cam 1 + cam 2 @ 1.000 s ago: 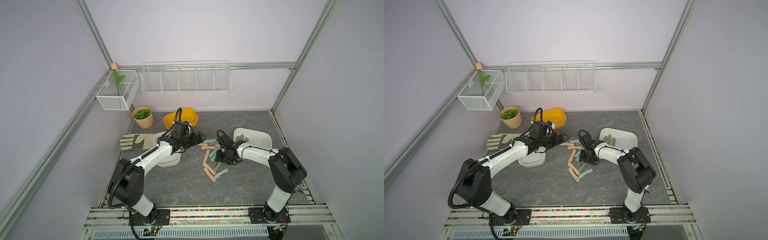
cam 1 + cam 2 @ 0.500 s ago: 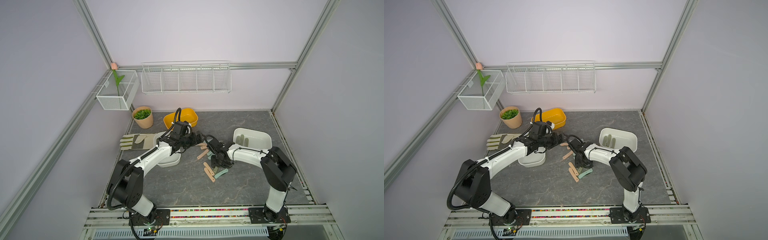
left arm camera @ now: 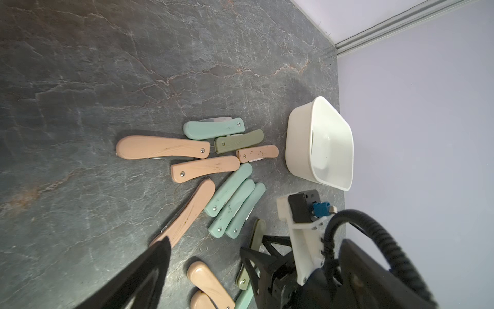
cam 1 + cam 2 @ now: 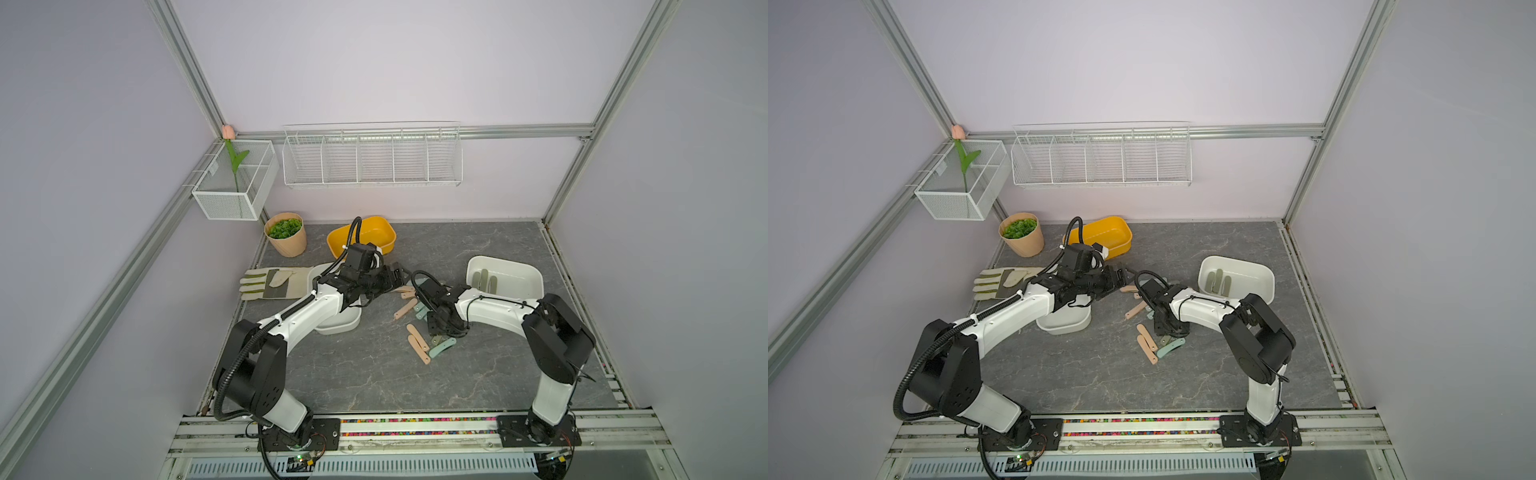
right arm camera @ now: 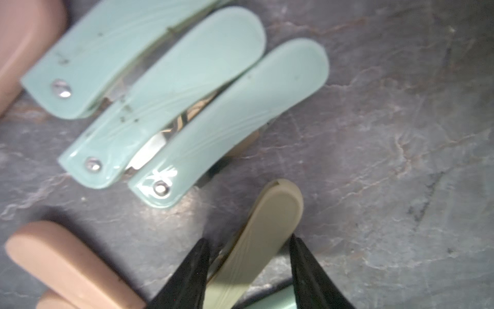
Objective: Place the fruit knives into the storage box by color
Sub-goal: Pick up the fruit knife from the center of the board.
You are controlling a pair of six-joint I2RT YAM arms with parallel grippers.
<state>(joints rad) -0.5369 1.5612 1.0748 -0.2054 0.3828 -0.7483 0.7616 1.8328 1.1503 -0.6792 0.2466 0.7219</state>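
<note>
Fruit knives in peach, mint and olive lie loose on the dark table between the arms. Three mint knives lie side by side, with peach knives around them. My right gripper is down on the pile and stands open. Its fingers straddle an olive knife: one touches its edge, the other is a sliver off. My left gripper hovers wide open and empty beside it; both fingers show. A white storage box at the right holds olive knives.
A second white box sits under my left forearm. A yellow box stands behind it. A work glove and a plant pot are at the back left. Wire baskets hang on the wall.
My right gripper has turned a little over the pile, its jaws narrowing round the olive knife. The left arm has barely moved.
</note>
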